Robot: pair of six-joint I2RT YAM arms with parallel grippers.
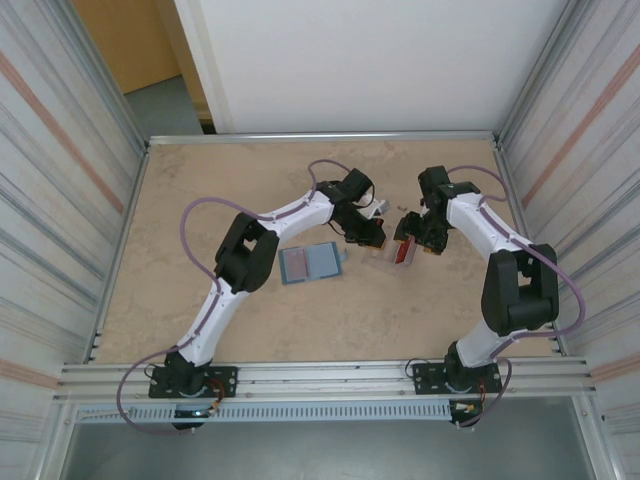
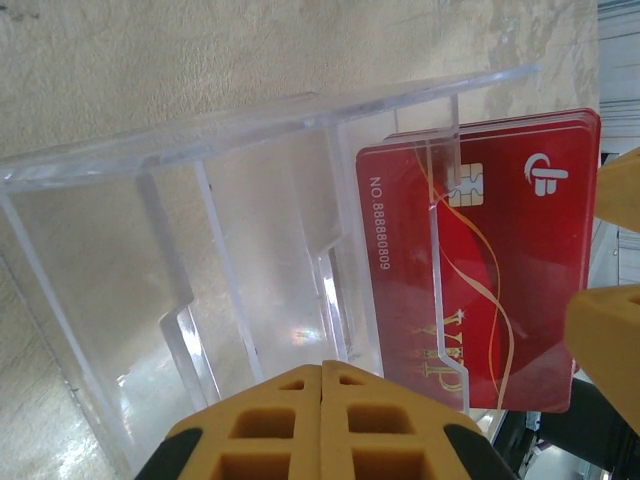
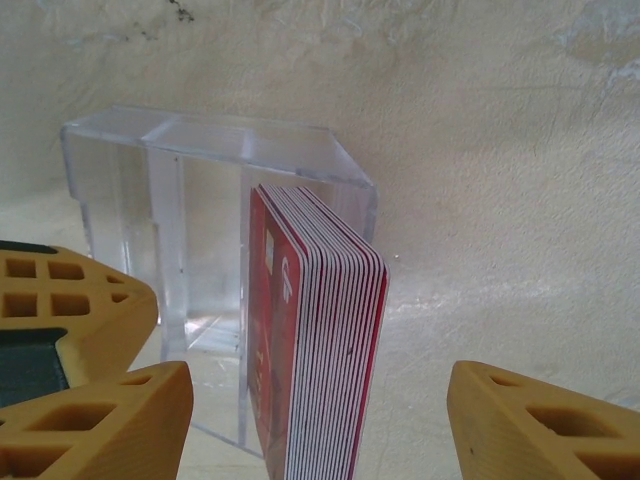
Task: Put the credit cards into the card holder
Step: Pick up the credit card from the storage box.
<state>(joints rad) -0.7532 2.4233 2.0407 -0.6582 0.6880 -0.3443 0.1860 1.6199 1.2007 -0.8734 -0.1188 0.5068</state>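
Two end effectors, both mine, meet at one clear plastic case [image 3: 200, 190]. My right end effector [image 3: 318, 425] stands wide. In its wrist view one yellow finger [image 3: 110, 430] sits at the lower left of the frame and the other at the lower right. The stack of red credit cards [image 3: 325, 340] stands on edge between them, touching neither. The stack sits in the end compartment of the case, at the centre of that frame, and sticks out past the case's open side toward the camera.

My left end effector [image 2: 322, 405] is closed, its two fingers pressed together at the bottom centre of its wrist view, right at the near edge of the case. Whether they pinch the case's wall I cannot tell. At the right of that frame the front card shows a gold chip, a white logo and gold lettering on red.

In the top view the teal-blue card holder [image 1: 311, 263] lies opened flat on the bench [image 1: 250, 330]. It is just left of centre, near the case but apart from it.
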